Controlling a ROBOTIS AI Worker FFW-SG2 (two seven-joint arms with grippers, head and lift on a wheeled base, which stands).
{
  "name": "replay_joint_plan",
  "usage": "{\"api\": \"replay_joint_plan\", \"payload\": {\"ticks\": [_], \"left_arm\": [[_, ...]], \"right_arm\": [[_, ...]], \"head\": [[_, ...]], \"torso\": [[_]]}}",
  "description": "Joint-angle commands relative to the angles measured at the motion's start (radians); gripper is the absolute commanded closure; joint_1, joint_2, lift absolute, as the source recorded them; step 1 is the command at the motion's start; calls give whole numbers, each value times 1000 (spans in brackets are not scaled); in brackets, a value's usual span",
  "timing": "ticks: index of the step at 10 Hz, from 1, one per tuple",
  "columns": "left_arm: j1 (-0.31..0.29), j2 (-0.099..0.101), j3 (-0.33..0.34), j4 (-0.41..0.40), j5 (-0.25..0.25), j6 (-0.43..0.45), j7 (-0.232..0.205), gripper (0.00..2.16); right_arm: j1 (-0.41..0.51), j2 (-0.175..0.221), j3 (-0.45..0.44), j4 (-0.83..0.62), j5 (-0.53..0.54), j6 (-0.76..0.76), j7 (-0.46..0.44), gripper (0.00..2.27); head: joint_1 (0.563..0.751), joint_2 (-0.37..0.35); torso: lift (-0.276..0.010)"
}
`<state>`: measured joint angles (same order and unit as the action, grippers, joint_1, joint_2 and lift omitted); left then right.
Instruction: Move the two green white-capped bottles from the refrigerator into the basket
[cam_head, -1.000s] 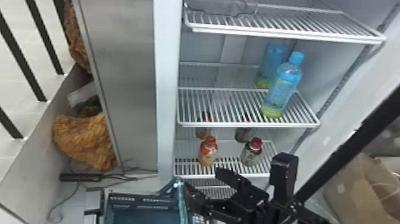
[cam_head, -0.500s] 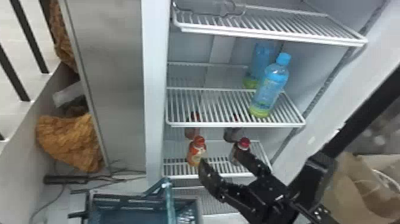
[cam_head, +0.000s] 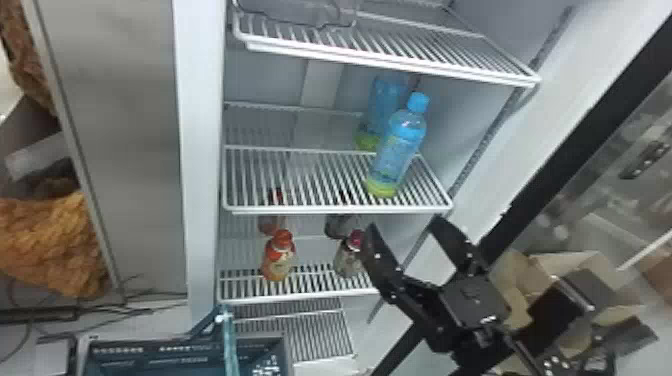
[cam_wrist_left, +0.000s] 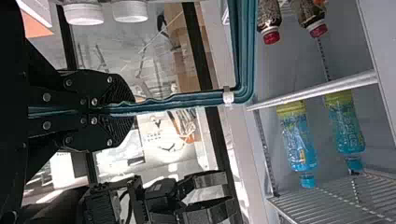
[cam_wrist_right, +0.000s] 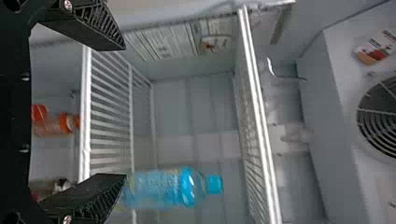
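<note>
Progress looks nearly complete: two bottles with broad white caps (cam_wrist_left: 83, 15) appear to stand inside the basket (cam_head: 229, 345), at seven o'clock in the head view; whether they are green, one cannot tell. Nothing white-capped is visible in the refrigerator (cam_head: 204, 200). The left claw (cam_wrist_left: 127, 109) pinches the basket's rim; the right claw (cam_head: 406, 227), at four o'clock, gapes wide and empty.

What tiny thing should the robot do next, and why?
Probably ease the open right pincer back from the shelves, taking nothing: two white caps seem to sit inside the basket, whose rim the left pincer grips, while the tall bottles in the refrigerator have blue caps.
</note>
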<state>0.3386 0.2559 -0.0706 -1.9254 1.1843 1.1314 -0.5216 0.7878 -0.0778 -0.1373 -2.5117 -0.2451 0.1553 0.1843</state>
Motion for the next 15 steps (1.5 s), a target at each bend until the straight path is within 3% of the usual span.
{"api": "replay_joint_plan", "payload": {"ticks": [1, 5, 15], "left_arm": [[0, 0, 1, 0, 0, 0, 0, 1174], [2, -3, 5, 0, -2, 0, 0, 1174], [7, -3, 3, 0, 0, -7, 0, 1173]], "right_arm": [[5, 12, -24, 7, 22, -23, 0, 67], [15, 26, -46, 27, 72, -33, -9, 67], [22, 33, -42, 61, 72, -131, -25, 68]], "head": [[695, -350], [695, -350], [695, -350]], "torso": [[-4], [-4], [-4]]}}
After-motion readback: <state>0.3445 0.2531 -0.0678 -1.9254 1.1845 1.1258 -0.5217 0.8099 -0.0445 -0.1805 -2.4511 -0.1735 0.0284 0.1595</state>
